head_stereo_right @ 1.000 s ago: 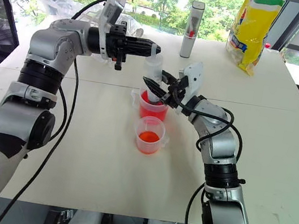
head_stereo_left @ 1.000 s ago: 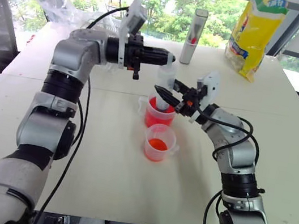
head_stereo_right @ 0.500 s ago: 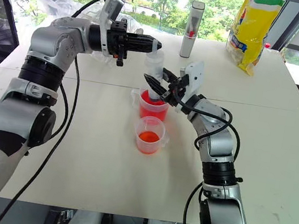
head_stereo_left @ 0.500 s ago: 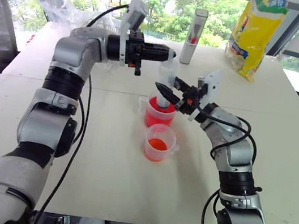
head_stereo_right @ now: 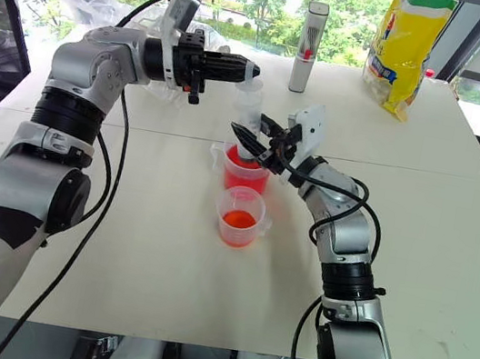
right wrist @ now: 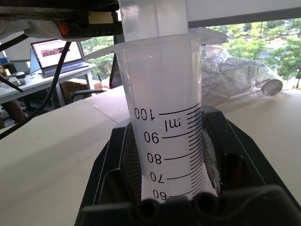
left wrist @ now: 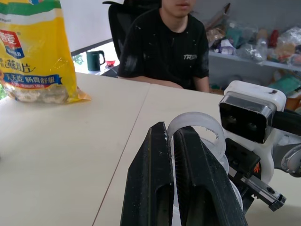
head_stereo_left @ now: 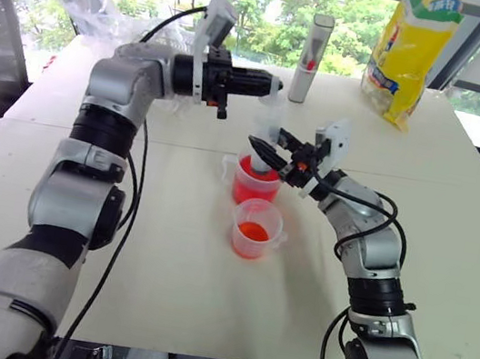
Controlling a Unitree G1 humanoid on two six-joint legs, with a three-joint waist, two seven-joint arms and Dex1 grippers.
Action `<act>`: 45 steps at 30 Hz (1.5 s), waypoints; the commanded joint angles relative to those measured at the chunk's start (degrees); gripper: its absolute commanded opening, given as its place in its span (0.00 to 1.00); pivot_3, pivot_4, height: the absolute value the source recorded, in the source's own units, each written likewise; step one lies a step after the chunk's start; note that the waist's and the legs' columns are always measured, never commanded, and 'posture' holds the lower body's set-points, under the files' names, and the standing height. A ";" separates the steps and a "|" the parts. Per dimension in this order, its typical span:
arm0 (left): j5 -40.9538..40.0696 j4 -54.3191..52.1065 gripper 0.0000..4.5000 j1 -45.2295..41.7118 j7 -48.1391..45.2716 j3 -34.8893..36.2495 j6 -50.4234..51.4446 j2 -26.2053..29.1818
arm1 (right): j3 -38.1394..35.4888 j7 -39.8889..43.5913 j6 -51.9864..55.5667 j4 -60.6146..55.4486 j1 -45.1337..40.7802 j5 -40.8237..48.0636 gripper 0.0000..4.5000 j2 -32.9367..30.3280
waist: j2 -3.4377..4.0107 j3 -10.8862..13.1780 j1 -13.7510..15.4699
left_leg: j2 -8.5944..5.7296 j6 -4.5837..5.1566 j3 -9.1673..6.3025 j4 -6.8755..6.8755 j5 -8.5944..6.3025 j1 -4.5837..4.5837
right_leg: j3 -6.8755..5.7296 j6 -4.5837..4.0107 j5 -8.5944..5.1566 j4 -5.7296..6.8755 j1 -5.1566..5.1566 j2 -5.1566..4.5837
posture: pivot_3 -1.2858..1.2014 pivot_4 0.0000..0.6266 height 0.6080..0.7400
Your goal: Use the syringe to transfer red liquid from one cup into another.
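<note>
The syringe [head_stereo_left: 265, 127] stands upright with its lower end in the larger clear cup [head_stereo_left: 253, 184], which holds pinkish red liquid [head_stereo_left: 248, 188]. My right gripper [head_stereo_left: 264, 148] is shut on the syringe barrel [right wrist: 167, 127], just above that cup's rim. My left gripper [head_stereo_left: 274, 85] points sideways and is shut on the white plunger ring [left wrist: 200, 129] at the top. The smaller clear cup [head_stereo_left: 257, 228] stands just in front, with a shallow layer of orange-red liquid [head_stereo_left: 253, 232]. The syringe's tip is hidden in the cup.
The white table [head_stereo_left: 156, 295] carries a grey upright tube [head_stereo_left: 313, 58] and a yellow bag [head_stereo_left: 415, 52] at the back, and a clear plastic bag [head_stereo_left: 89, 7] at the back left. A person [left wrist: 164, 47] sits beyond the table's right side.
Grippers, syringe and cups have kept their places. Only my right elbow and forearm, and the person's arm at the right edge, have shifted.
</note>
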 commanded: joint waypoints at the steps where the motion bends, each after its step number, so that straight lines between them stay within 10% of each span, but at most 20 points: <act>1: -1.67 -1.32 0.01 -4.86 2.43 4.27 -2.79 0.64 | 2.95 1.58 0.24 -0.62 1.50 -0.82 0.31 0.37 | 0.00 0.00 0.01 | 0.00 0.00 0.00 0.00 0.00 0.00 | 0.00 0.00 0.00 0.00 0.00 0.00 | 0.52 0.24 1.00; 16: -0.71 -1.89 0.01 -3.48 3.25 3.29 -3.16 0.41 | 2.31 1.85 0.67 -1.77 -0.24 -0.72 0.31 -0.32 | 0.00 0.00 0.01 | 0.00 0.00 0.00 0.00 0.00 0.00 | 0.00 0.00 0.00 0.00 0.00 0.00 | 0.52 0.24 1.00; 27: -0.89 -5.59 0.99 0.59 2.24 2.30 -1.18 2.82 | 1.54 1.89 2.01 -5.30 -1.95 -0.04 0.31 -1.28 | 0.00 0.00 -0.02 | 0.01 0.00 0.00 0.00 0.00 0.00 | 0.00 0.00 0.00 0.03 -0.01 0.00 | 0.52 0.24 1.00; 45: -4.15 -16.64 0.99 15.04 4.34 9.39 6.22 18.64 | -1.95 1.58 5.35 -9.38 -6.06 2.91 0.31 -4.47 | 0.00 0.00 0.23 | 0.06 -0.02 0.00 0.03 0.01 0.03 | 0.00 0.00 0.00 0.09 0.00 -0.09 | 0.52 0.24 1.00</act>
